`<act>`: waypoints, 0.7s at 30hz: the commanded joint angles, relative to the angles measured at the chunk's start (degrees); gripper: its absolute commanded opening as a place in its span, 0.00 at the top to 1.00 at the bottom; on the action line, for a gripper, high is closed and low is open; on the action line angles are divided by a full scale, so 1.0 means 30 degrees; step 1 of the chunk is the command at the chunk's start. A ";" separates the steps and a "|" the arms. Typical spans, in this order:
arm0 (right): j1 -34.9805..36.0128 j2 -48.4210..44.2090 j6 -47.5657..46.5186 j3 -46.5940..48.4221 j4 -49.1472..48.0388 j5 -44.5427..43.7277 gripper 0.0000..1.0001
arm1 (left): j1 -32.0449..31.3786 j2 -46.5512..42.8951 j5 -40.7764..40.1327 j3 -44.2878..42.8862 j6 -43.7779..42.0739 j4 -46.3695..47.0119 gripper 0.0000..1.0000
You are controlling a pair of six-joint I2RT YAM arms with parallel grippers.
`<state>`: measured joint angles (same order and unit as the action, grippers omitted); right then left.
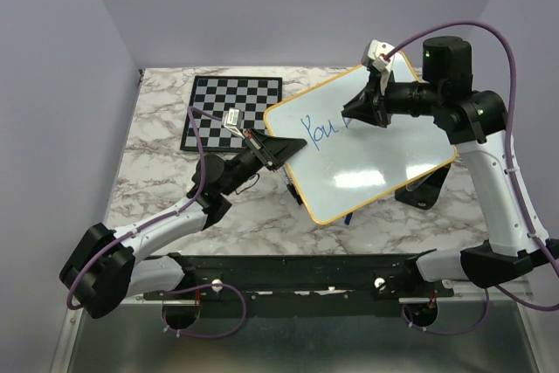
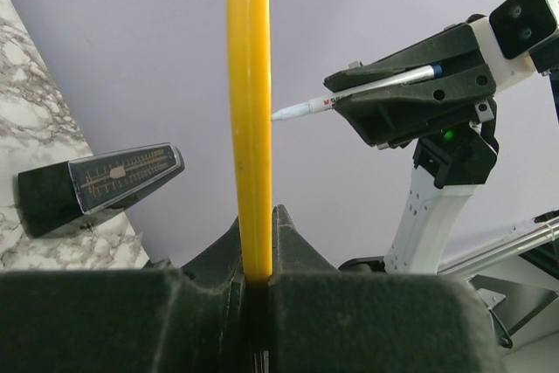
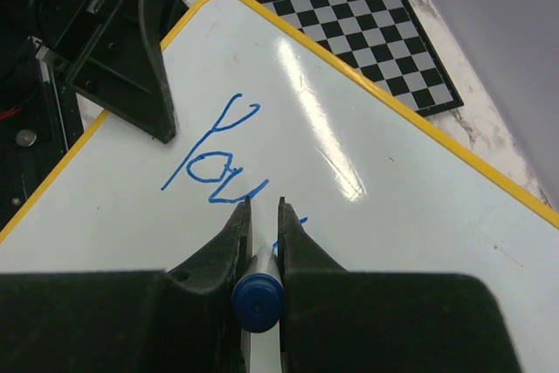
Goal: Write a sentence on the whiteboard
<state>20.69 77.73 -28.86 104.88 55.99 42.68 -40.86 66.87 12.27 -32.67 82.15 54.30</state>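
Honestly, looking at a light, stiff whiteboard point(image 1: 376, 168) just right of the chessboard point(image 1: 229, 111), seemingly tilted up off the marble table point(image 1: 157, 181); slick face, so best taken by the yellow frame point(image 2: 249, 111). Pinched there right now by the left gripper point(image 2: 255, 279), clamped on the edge nearest the chessboard. Further from the chessboard, right gripper point(image 3: 262, 205) squeezed tight around the marker point(image 3: 257, 305). Only "You" of the sentence point(image 3: 214, 159) down. Loads of blank white away from the chessboard, but watch that far frame edge.

Closed in on three sides by plain lavender walls point(image 1: 288, 6). Set with a white marble-patterned table point(image 1: 153, 141) veined in grey. Lit softly, evenly.
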 commanded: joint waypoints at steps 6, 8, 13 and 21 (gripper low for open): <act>0.0135 0.0749 0.1329 0.0900 -0.1815 -0.1304 0.99 | 0.0085 -0.0406 -0.0575 -0.1006 0.1328 0.4838 1.00; 0.0135 0.0574 0.1563 0.0753 -0.2342 -0.2120 1.00 | 0.0056 -0.0376 -0.0546 -0.0977 0.1357 0.4868 1.00; 0.0106 0.0339 0.1593 0.0694 -0.2549 -0.3062 0.99 | 0.0056 -0.0435 -0.0546 -0.1006 0.1328 0.4868 1.00; 0.0106 -0.0187 0.0160 -0.0154 -0.0499 -0.1599 0.99 | 0.0086 -0.0493 -0.0546 -0.0919 0.1299 0.4868 1.00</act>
<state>20.69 79.18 -25.87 106.10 50.48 36.73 -40.84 67.00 12.27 -32.67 82.37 54.30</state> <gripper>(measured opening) 0.160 0.104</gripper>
